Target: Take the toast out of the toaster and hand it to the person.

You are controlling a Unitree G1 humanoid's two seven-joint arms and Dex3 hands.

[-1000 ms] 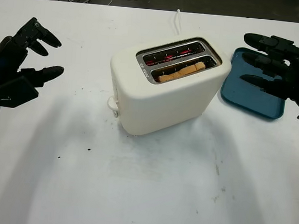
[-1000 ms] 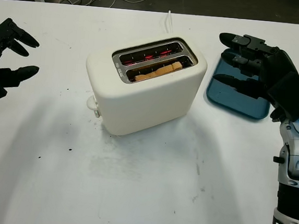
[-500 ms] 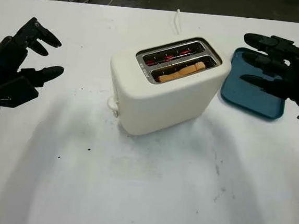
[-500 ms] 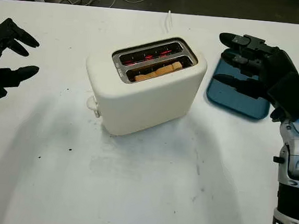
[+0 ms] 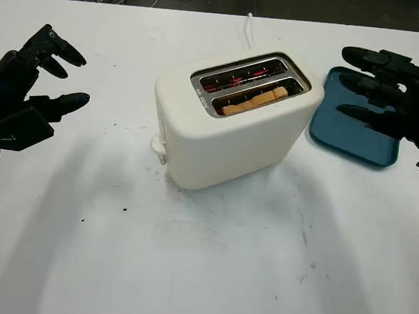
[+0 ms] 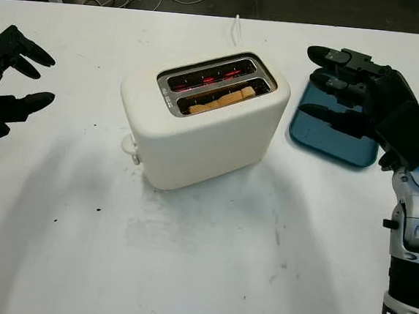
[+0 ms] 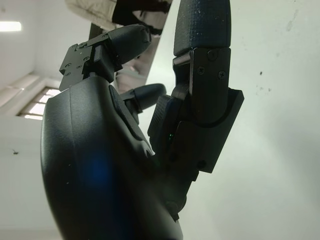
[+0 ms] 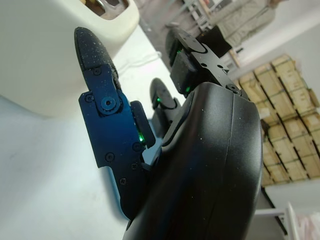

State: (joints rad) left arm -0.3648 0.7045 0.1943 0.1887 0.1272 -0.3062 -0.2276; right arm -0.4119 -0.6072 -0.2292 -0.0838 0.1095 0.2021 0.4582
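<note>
- Black and held up off the table, the left hand (image 5: pixel 26 86) hovers at the far left, well apart from the toaster; it is released and grasps nothing.
- White table (image 5: pixel 208 260) runs under everything, with a few dark specks scattered on it in front of the toaster.
- Centre stage, the cream two-slot toaster (image 5: pixel 230 129) stands upright on the table, turned at an angle, with a small knob (image 5: pixel 157 145) sticking out of its left end.
- Look into the slots: the far one glows red inside, and the near one holds the toast (image 5: pixel 255 101), sitting low with just its browned top edge at the opening.
- Behind the toaster, a white cord (image 5: pixel 248 28) trails off toward the table's far edge.
- Just right of the toaster lies a dark blue tray (image 5: pixel 351 133), flat on the table, close beside the toaster's right end but not touching it as far as I can see.
- Over at the far right, the right hand (image 5: pixel 391 96) hangs above that tray, fingers pointing toward the toaster; it is released too, nothing in its grip.
- From the right wrist camera, the toaster's cream wall sits close beyond the thumb, clear of it.
- Past the right hand in that wrist camera, a person stands in the background beside stacked cardboard boxes (image 8: pixel 287 117).
</note>
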